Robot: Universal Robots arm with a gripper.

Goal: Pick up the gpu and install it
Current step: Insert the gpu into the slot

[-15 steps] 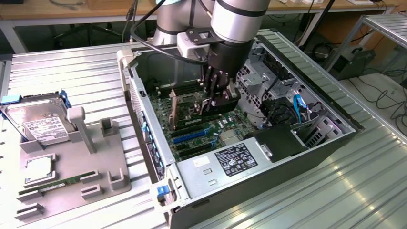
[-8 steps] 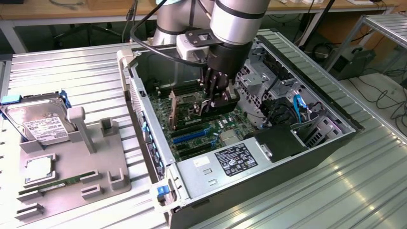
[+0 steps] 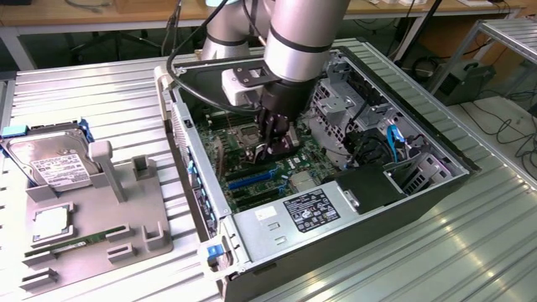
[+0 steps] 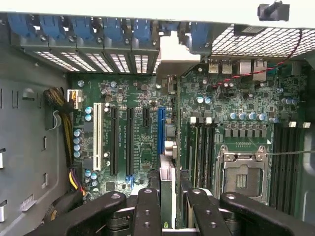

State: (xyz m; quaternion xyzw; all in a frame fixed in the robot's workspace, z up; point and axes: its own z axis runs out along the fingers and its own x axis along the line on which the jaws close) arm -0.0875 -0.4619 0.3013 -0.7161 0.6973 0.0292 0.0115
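Gripper: the gripper (image 3: 280, 143) is down inside the open computer case (image 3: 436, 189), over the motherboard (image 4: 246, 105); its fingers (image 4: 147, 211) are clamped on the gpu (image 4: 167, 169), one pair on each face.

Gpu: held on edge, seen nearly end-on in the wrist view, its silver bracket toward the rear slot openings (image 4: 98, 61) of the case and its lower edge just beside the blue expansion slot (image 4: 161, 130).

Seating: I cannot tell whether the card's edge is already in the slot or just above it.

Risk, alignment: if the card sits a little to one side of the blue slot, a push would likely load the slot wall or nearby components instead of the contacts.

Risk, bracket: the bracket may catch on the rear frame and tilt the card.

Risk, grip: the thin card could pivot between the fingers under pressure.

Bench: the grey fixture tray (image 3: 147, 229) with the hard drive (image 3: 50, 160) stands on the bench (image 3: 92, 104) beside the case, well apart from the work.
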